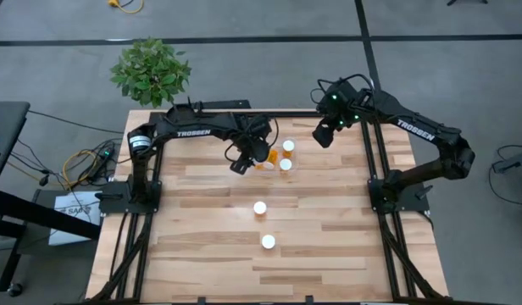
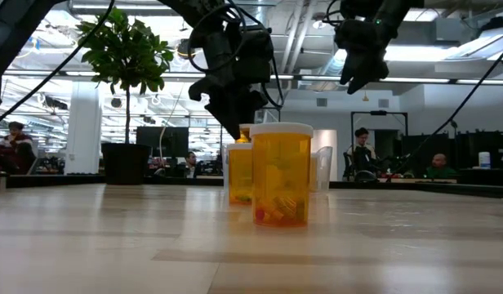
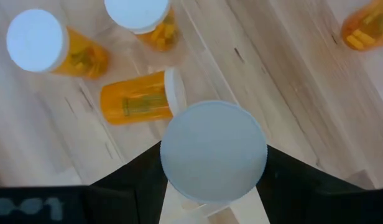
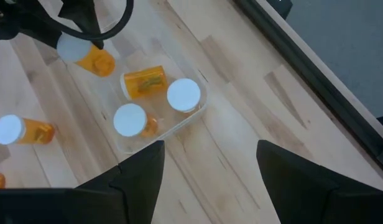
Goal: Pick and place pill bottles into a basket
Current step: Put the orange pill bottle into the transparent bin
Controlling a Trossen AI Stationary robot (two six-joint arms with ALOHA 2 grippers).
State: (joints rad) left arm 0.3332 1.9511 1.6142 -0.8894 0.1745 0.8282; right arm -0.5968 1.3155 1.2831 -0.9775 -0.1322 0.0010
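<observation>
Several pill bottles, orange with white caps. My left gripper [image 1: 242, 161] is shut on one pill bottle [image 3: 213, 152], which hangs in the air next to the clear basket [image 4: 198, 107]. Inside the basket two bottles [image 4: 183, 94] [image 4: 129, 119] stand upright and one [image 4: 145, 81] lies on its side. Two more bottles [image 1: 259, 207] [image 1: 268, 241] stand upright on the wood nearer the front edge. My right gripper [image 1: 324, 134] hangs open and empty high over the far right part of the table. My left gripper holds the pill bottle between its two fingers, which stand on either side of its white cap [image 3: 173, 155]. The cap hides where they meet the bottle. The fingers [image 3: 126, 183] come from above, slanting down. The bottle [image 4: 86, 55] is lifted clear, tilted, cap uppermost.
A potted plant [image 1: 151, 72] stands beyond the table's far left corner. Dark frame rails [image 1: 375, 152] run along the table's left and right sides. People sit in the room behind the table [image 2: 362, 151].
</observation>
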